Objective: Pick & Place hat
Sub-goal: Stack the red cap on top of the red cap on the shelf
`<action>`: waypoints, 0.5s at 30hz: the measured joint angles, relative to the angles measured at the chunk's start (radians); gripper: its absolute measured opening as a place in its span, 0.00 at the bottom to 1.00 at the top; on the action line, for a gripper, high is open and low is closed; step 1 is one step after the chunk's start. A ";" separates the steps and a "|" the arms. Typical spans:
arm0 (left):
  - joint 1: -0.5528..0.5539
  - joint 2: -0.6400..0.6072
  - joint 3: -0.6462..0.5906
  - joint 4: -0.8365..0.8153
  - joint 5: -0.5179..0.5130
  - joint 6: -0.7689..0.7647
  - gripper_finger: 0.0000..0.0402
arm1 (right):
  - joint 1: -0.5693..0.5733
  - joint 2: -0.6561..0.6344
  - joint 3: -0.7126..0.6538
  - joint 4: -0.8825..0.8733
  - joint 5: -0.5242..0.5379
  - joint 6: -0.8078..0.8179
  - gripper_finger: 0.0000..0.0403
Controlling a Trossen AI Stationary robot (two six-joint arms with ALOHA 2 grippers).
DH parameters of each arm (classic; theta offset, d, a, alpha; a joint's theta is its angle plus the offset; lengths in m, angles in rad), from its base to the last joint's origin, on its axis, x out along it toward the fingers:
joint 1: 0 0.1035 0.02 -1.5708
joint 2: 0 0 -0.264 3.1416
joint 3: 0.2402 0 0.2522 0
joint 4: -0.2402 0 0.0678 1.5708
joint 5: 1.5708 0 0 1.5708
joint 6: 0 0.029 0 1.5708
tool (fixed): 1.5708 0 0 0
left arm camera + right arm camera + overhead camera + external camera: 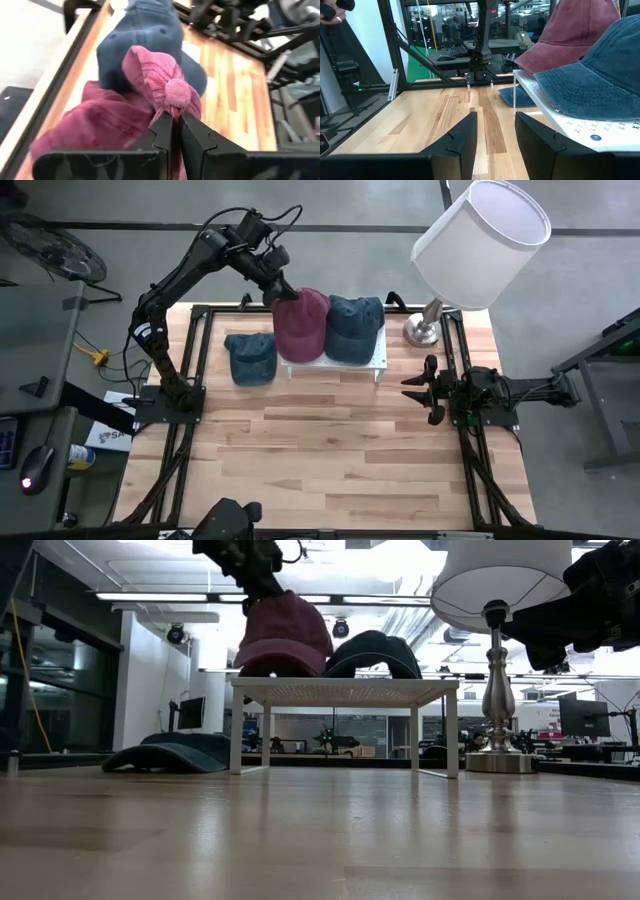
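A maroon hat (302,325) sits on the left part of a white rack (378,362), next to a dark blue hat (353,327) on the same rack. A second blue hat (251,358) lies flat on the wooden table left of the rack. My left gripper (285,298) reaches in from the far left and is shut on the maroon hat's top. My right gripper (420,390) waits at the table's right edge, open, with nothing between its fingers (465,135). My left gripper pinches a bunched fold of the maroon hat's crown (176,97), right at the top button, between its two fingers (162,130). The fingers slant down from the table's far left side. The hat's lower rim (285,670) rests on the rack, crown up.
A table lamp with a large white shade (480,240) stands at the far right corner, its metal base (425,330) just right of the rack. Black frame rails (200,350) run along the table's sides. The near half of the wooden table (330,470) is bare.
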 joint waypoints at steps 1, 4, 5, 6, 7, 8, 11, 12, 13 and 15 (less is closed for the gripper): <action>0.000 0.000 0.000 0.001 -0.015 0.000 0.05 | 0.000 0.000 0.000 0.000 0.000 0.000 0.31; 0.000 0.000 0.000 0.008 -0.068 0.011 0.06 | 0.000 0.000 0.000 0.000 0.000 0.000 0.31; 0.000 0.000 0.000 0.013 -0.082 0.022 0.06 | 0.000 0.000 0.000 0.000 0.000 0.000 0.31; 0.000 0.000 0.000 0.016 -0.096 0.032 0.06 | 0.000 0.000 0.000 0.000 0.000 0.000 0.31; 0.000 0.000 0.000 0.018 -0.108 0.042 0.06 | 0.000 0.000 0.000 0.000 0.000 0.000 0.31; 0.000 0.000 0.000 0.020 -0.124 0.049 0.06 | 0.000 0.000 0.000 0.000 0.000 0.000 0.31; -0.001 0.010 0.000 0.043 -0.167 0.052 0.06 | 0.000 0.000 0.000 0.000 0.000 0.000 0.31; -0.001 0.014 0.000 0.048 -0.174 0.052 0.06 | 0.000 0.000 0.000 0.000 0.000 0.000 0.31; -0.001 0.018 0.000 0.052 -0.177 0.052 0.06 | 0.000 0.000 0.000 0.000 0.000 0.000 0.31; -0.002 0.027 0.000 0.064 -0.182 0.052 0.06 | 0.000 0.000 0.000 0.000 0.000 0.000 0.31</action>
